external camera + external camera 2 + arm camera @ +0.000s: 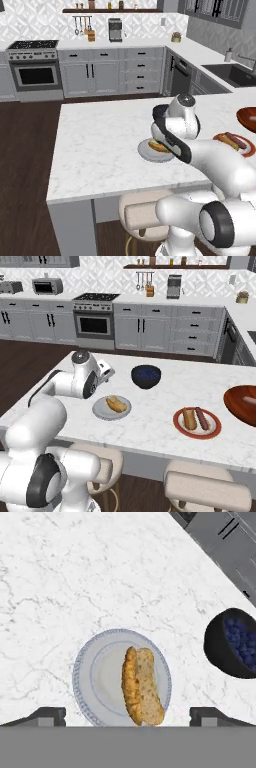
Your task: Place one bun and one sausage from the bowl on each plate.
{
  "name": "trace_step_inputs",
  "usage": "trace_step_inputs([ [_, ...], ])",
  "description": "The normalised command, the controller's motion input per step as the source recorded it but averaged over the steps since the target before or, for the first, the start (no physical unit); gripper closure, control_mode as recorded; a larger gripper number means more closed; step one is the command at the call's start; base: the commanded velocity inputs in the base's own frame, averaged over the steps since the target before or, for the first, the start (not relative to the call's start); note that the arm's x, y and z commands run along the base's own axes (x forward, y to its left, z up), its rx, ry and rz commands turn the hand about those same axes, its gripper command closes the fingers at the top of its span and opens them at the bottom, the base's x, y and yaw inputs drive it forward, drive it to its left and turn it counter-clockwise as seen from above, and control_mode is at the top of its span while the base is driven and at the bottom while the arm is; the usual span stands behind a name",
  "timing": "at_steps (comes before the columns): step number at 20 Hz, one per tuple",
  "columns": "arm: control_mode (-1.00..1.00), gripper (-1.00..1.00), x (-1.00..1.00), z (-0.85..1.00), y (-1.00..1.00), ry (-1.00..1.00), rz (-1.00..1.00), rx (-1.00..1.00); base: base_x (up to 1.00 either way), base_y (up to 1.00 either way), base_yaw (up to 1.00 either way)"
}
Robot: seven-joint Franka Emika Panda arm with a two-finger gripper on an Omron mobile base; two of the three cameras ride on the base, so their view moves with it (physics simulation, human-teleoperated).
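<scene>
— Over the grey plate (pixel 95 677) we hover with our gripper (pixel 127 716), fingers spread wide apart and holding nothing; a bun (pixel 141 687) lies on that plate alone.

— Why so high above it?

— We judge the height gives clearance from the bun. The red-rimmed plate (pixel 197 431) already carries a bun (pixel 189 418) and a sausage (pixel 202 418) side by side, so it looks finished.

— And the last sausage?

— One sausage (pixel 248 400) rests in the reddish-brown bowl (pixel 240 406), well apart, past the red-rimmed plate. The dark blue bowl (pixel 146 376) sits near the grey plate, so we should steer around it.
</scene>
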Motion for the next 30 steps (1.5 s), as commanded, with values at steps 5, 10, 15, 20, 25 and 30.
trace_step_inputs([
  [5, -1.0, -1.0, -1.0, 1.0, 0.31, -0.47, -0.11, 0.03, 0.0, 0.0, 0.0],
  [10, -1.0, -1.0, -0.91, 1.0, 0.05, -0.08, -0.09, 0.17, 0.0, 0.0, 0.0],
  [15, -1.0, -1.0, -0.28, 0.99, -0.01, 0.27, 0.02, 0.28, 0.0, 0.0, 0.0],
  [20, -1.0, -1.0, 0.0, 0.31, 0.0, 0.18, 0.04, 0.05, 0.0, 0.0, 0.0],
  [25, -1.0, -1.0, 0.0, 0.0, 0.0, 0.0, 0.0, 0.0, 0.0, 0.0, 0.0],
  [30, 1.0, -1.0, -0.11, 0.0, -0.04, 0.0, 0.0, 0.0, -0.4, -0.26, -0.01],
])
